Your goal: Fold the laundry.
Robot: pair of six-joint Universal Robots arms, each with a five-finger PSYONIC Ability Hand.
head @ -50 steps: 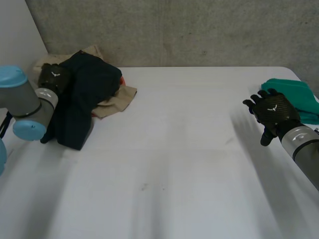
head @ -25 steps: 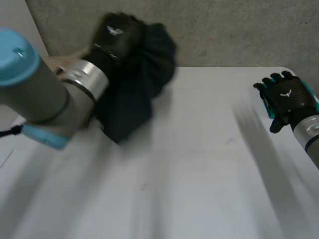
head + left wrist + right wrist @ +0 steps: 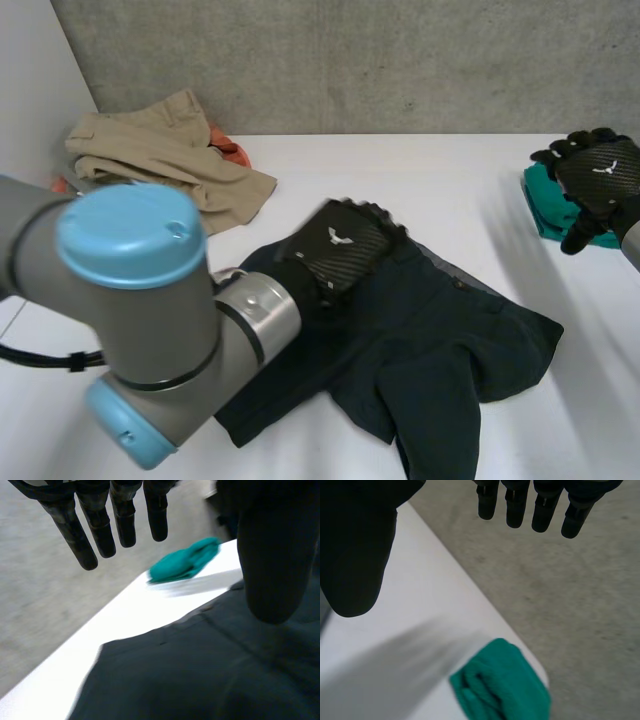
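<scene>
Dark shorts (image 3: 440,330) have landed on the bench (image 3: 400,180), not yet folded. Left hand (image 3: 340,250) and right hand (image 3: 598,175): fingers straight, holding nothing.

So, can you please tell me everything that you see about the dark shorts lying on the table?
The shorts are dark navy, of soft woven cloth with visible seams. They lie spread out but wrinkled on the white table, near its middle, with the two legs towards the near edge. The left hand is over their far part, fingers straight, not gripping; whether it touches them I cannot tell. They lie apart from the beige clothes and the green cloth.
</scene>
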